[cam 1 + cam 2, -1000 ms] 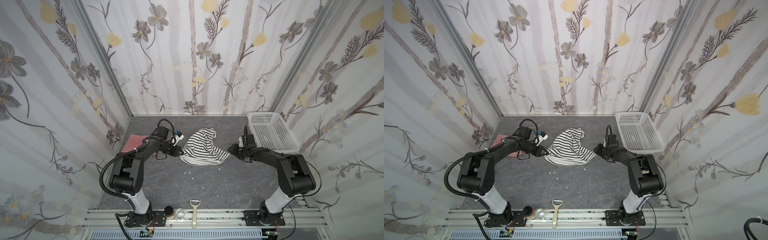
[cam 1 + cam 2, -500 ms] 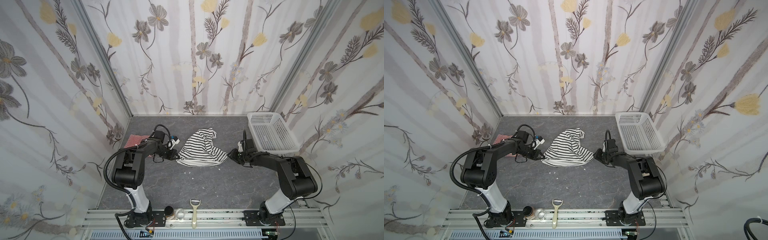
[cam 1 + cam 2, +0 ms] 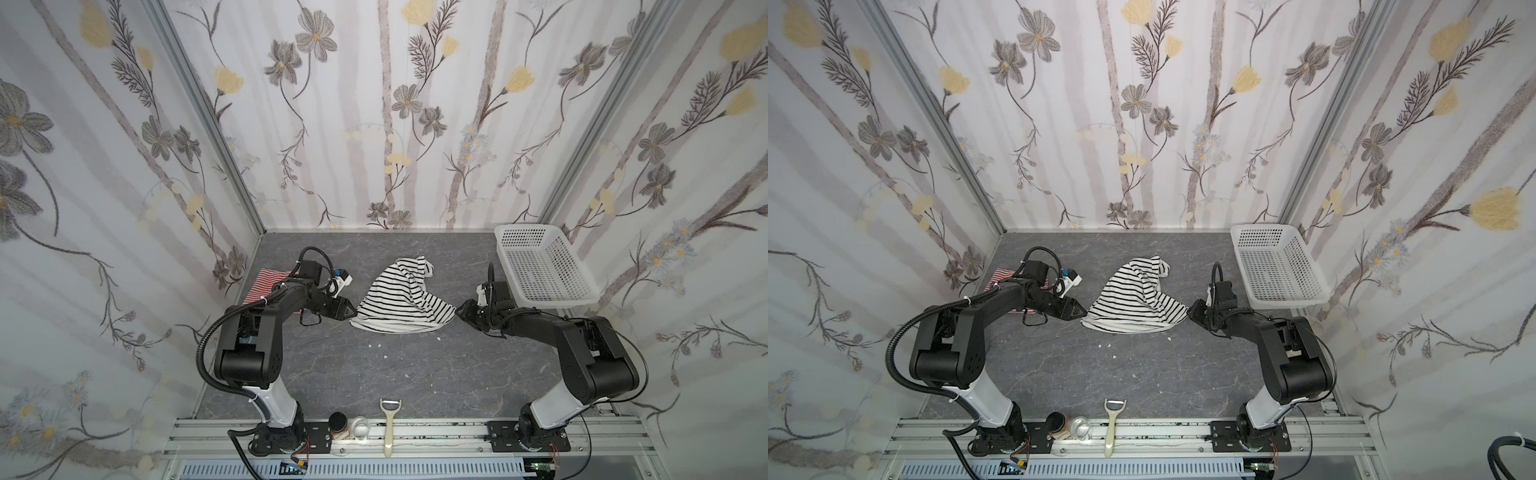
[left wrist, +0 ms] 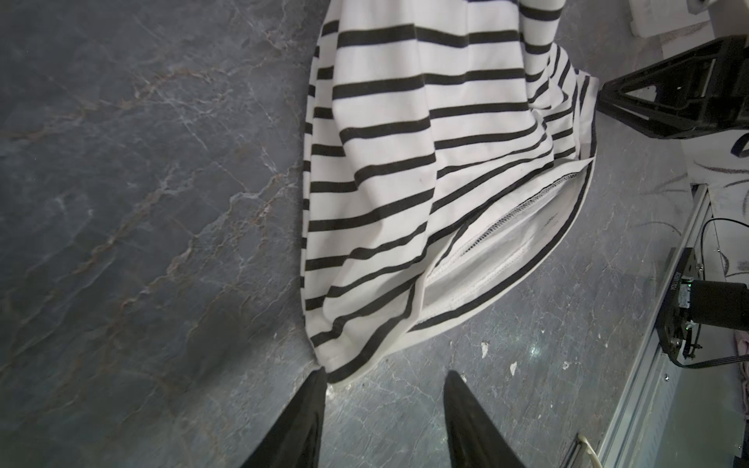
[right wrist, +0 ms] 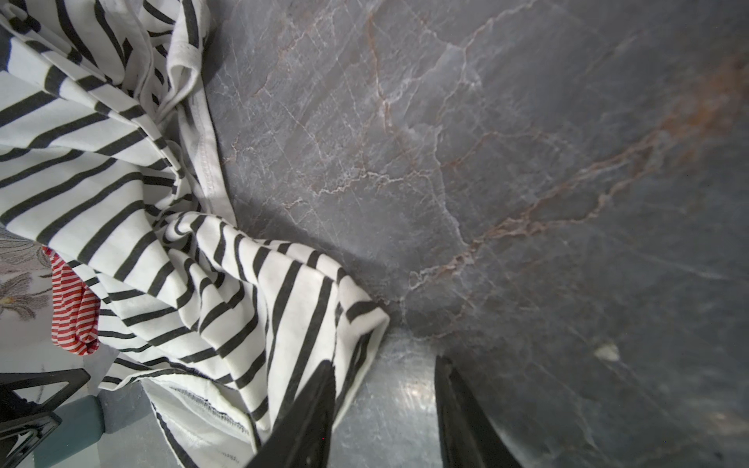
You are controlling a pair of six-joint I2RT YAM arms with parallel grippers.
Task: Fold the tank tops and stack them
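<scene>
Now released: the left end effector (image 4: 385,372), shut a second ago, stands open and empty, one fingertip just touching the black-striped tank top (image 3: 399,299), which lies rumpled mid-counter (image 3: 374,374), likely laid out for folding. The right end effector (image 5: 385,362) is open and empty at the opposite hem corner. The top is soft jersey with a stitched hem. The red-and-white tank top (image 3: 266,280) lies far left.

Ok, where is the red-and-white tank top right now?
In both top views the red-and-white tank top lies at the left edge of the table, partly hidden behind the left arm, left of the black-striped top.
</scene>
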